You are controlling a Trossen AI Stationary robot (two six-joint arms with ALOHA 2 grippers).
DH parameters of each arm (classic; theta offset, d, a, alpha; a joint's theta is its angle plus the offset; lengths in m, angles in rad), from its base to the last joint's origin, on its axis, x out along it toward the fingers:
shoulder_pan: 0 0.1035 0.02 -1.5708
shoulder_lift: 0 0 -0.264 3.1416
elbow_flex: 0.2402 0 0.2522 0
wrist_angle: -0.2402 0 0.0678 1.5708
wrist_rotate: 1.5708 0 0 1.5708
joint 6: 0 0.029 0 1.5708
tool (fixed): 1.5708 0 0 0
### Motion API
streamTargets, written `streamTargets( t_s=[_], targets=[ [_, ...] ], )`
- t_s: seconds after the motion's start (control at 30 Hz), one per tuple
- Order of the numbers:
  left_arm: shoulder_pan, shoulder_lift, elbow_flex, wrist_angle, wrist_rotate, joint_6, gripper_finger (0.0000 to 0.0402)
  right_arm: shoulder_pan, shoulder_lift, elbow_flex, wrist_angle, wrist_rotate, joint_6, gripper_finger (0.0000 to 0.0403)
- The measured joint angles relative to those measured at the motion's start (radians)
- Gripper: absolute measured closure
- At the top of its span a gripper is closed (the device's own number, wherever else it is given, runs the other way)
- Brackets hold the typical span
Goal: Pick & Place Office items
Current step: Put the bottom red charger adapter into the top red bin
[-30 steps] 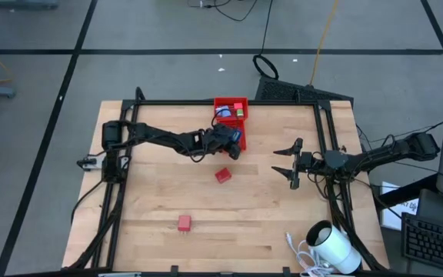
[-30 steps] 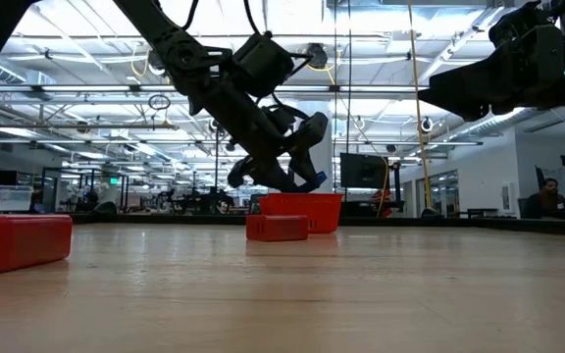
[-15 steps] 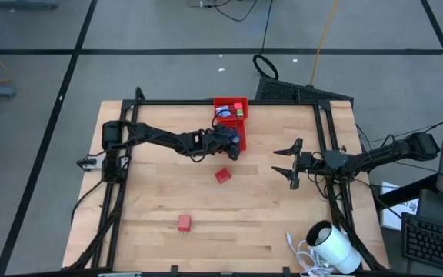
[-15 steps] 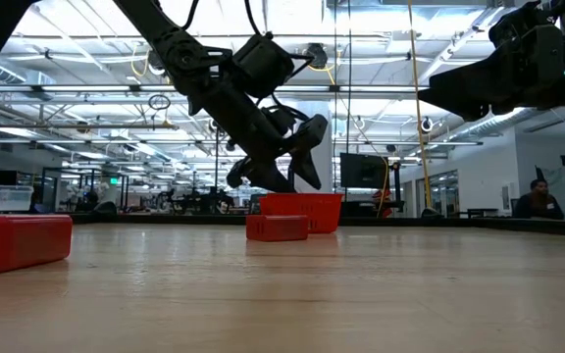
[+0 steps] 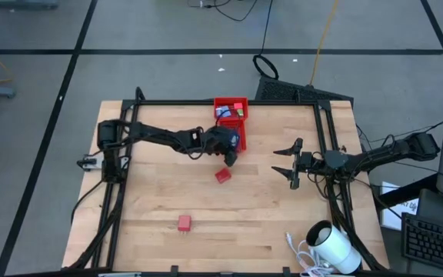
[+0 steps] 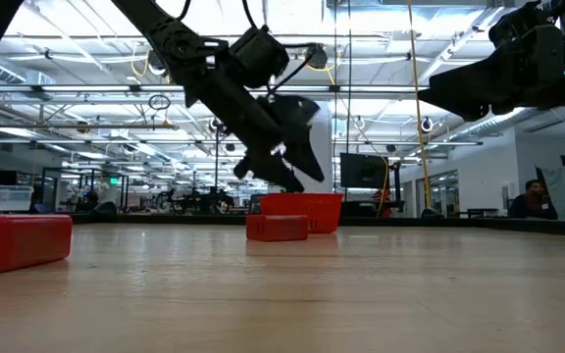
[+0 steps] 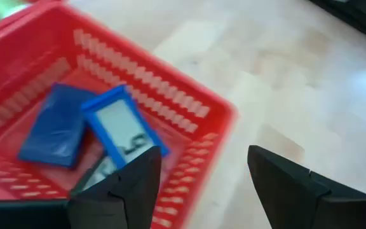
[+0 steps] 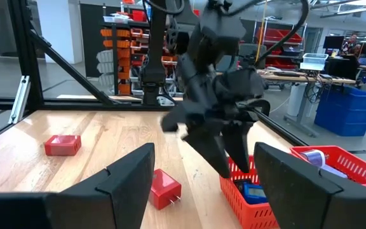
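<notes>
Left gripper [image 7: 199,175] is held spread and empty just above the red tray [image 5: 230,117], where the blue items [image 7: 88,124] lie: release looks done. Two red blocks [image 5: 222,175] [image 5: 184,223] are left outside the tray. Right gripper [image 5: 290,162] is parked spread, well apart from the tray.

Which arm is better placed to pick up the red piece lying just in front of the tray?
Left, probably. The left pincer hangs open at the red tray, right beside the red piece. The right pincer waits open, farther off.
</notes>
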Motion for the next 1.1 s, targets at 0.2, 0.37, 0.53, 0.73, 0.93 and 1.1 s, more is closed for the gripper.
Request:
streamTargets(
  t_s=[0.2,0.37,0.53,0.73,0.93,1.1],
  targets=[
    [0.005,-0.123,0.000,-0.107,0.106,0.100,0.0163,0.000,0.000,0.000,0.000,0.000,0.000,0.0140],
    [-0.049,-0.255,0.000,-0.173,0.098,0.221,0.0163,0.000,0.000,0.000,-0.001,0.000,0.000,0.0140],
    [-0.136,-0.374,0.000,-0.219,0.086,0.296,0.0162,0.000,0.000,0.000,-0.001,0.000,0.000,0.0140],
    [-0.277,-0.451,0.000,-0.223,0.086,0.361,0.0162,0.000,0.000,0.000,-0.001,0.000,0.000,0.0140],
    [-0.419,-0.499,-0.047,-0.151,0.046,0.442,0.0162,0.000,0.000,0.000,0.000,0.000,0.000,0.0140],
    [-0.498,-0.579,-0.151,-0.014,0.040,0.450,0.0162,0.000,0.000,0.000,0.000,0.000,0.000,0.0140]
  ],
)
